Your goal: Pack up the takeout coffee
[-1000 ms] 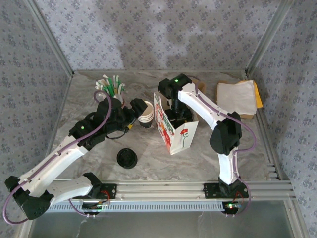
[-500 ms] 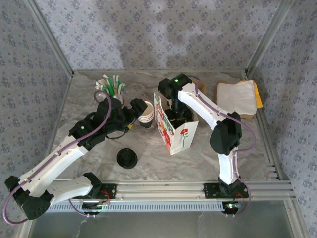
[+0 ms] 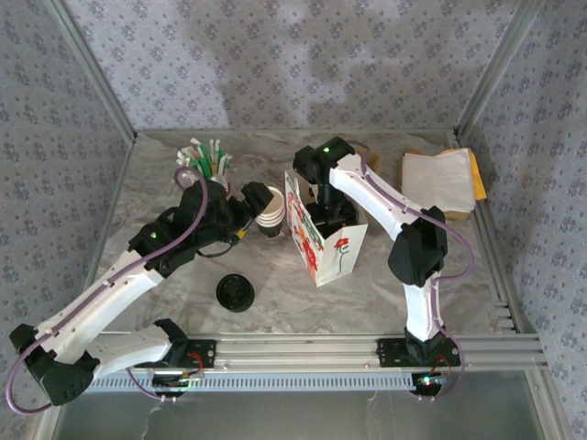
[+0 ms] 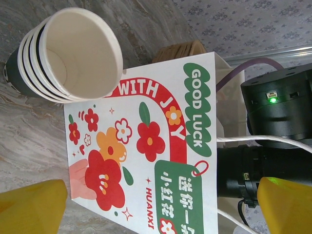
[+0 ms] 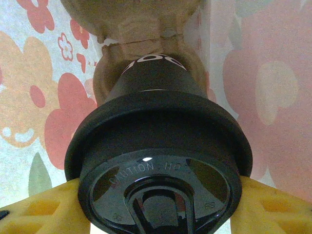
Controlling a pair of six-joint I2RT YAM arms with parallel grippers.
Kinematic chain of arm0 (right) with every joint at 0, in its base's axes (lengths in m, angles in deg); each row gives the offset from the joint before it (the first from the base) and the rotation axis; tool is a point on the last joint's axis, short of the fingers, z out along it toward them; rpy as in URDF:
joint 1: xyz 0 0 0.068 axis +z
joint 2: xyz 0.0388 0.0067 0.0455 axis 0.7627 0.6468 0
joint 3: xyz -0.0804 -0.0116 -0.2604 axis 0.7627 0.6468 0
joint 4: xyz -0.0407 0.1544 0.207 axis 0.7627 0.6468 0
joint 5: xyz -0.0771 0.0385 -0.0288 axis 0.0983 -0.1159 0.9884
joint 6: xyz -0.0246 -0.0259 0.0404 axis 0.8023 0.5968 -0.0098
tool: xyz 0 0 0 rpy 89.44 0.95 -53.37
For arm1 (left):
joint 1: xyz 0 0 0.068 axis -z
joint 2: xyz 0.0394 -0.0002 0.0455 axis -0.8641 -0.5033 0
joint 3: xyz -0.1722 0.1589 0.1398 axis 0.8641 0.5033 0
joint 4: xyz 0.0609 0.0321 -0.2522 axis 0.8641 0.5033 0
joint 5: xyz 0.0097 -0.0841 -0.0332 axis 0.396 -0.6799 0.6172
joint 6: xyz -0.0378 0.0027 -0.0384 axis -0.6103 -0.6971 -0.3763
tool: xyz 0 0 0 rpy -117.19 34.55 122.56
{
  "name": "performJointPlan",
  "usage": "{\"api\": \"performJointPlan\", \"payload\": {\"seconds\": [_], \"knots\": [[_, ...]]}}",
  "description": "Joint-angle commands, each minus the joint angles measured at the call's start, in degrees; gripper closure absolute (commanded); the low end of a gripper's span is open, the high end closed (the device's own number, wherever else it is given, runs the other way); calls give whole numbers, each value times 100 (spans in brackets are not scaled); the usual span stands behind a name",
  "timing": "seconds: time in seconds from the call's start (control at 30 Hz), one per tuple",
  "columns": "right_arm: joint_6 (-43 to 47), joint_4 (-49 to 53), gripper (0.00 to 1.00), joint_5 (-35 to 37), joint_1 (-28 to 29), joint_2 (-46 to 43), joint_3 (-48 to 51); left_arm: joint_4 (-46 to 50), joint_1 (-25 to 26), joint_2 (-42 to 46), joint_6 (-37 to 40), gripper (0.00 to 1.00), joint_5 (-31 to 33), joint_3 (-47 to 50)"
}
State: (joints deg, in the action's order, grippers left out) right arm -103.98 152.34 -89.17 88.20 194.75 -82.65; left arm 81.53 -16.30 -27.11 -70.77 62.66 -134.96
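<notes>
Right gripper [image 5: 158,217] of mine is pinching the takeout coffee [image 5: 156,146], one yellow finger pressing in on each side just under the rim of its black lid [image 5: 161,185]. I am holding the cup down inside the flowered paper bag [image 3: 323,246]; its printed walls are showing on both sides of the cup in my right wrist view, and from above my right arm is reaching down through the bag's open top.

As I judge it, the main step is nearly done: the coffee is already in the bag. What I am yet to do is let go, lift the arm clear and perhaps see to the bag's top.

My left gripper [image 3: 249,213] is hanging spread wide and empty, just beside the stack of lidless cups [image 4: 73,53] and facing the bag's printed side. A loose black lid [image 3: 235,293] is lying on the table in front of the bag.

Much is hiding from me. I am not seeing whether the cup's base is resting on the bag's floor. A cream shape beyond the cup is too close and blurred to name. From above, my own arm is covering the coffee, and my right fingertips are running off the frame edge
</notes>
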Motion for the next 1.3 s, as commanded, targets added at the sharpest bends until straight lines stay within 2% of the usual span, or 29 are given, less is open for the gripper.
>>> {"api": "performJointPlan", "payload": {"seconds": [0.0,0.5,1.27], "knots": [[101,904,48,-57,-33,53,91,79,-25,1,88,0,-47,-270],[203,999,47,-143,-36,175,106,74,-24,-2,80,0,-62,-237],[190,391,47,-128,-27,188,562,138,-29,27,71,0,-35,-236]]}}
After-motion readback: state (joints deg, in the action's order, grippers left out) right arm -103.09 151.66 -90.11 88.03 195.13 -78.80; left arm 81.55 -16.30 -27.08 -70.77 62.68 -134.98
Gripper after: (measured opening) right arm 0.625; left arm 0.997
